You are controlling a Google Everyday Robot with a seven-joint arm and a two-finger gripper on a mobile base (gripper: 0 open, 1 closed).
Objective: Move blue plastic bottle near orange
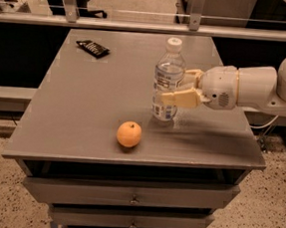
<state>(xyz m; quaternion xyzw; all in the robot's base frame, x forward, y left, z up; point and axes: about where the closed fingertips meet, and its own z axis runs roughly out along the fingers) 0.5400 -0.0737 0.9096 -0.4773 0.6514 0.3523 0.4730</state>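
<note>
The task looks nearly finished. The blue plastic bottle stands upright just right of the frame's centre, and the orange lies close by, below and to its left, near the front edge of the grey worktop. A narrow strip of bare surface separates the two, so they are near each other but not touching. The claw reaches in from the right of the frame on its white arm. It is closed around the bottle's lower half over the label, with one pale finger across the front and the other behind. The bottle's base sits at or just above the worktop, and I cannot tell which. What seems to be left is setting the bottle down if it is raised, perhaps a little closer to the orange, then releasing it and withdrawing. A flat black packet lies well apart in the upper left, and drawers fill the front below.
</note>
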